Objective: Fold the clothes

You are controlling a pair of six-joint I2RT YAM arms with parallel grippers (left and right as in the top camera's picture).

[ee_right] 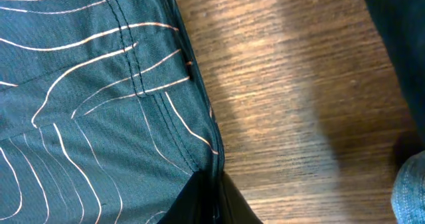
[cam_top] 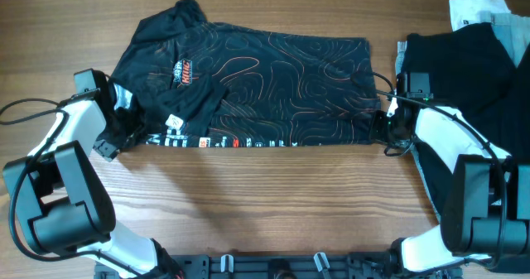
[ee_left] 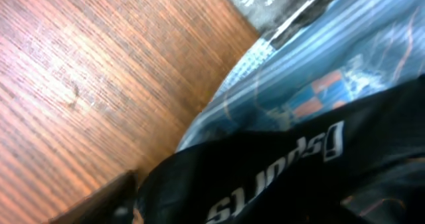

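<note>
The black T-shirt with thin orange contour lines lies across the far half of the table, folded lengthwise. A row of colourful patches runs along its near edge and a chest logo shows at the left. My left gripper is at the shirt's near-left corner. In the left wrist view, fabric with white lettering covers the jaws, which are still closing on it. My right gripper is at the near-right corner, and its fingers are pinched on the shirt's hem.
A pile of other clothes lies at the far right: a black garment with a white one behind it. A bit of blue-grey fabric shows at the right edge of the right wrist view. Bare wood lies in front of the shirt.
</note>
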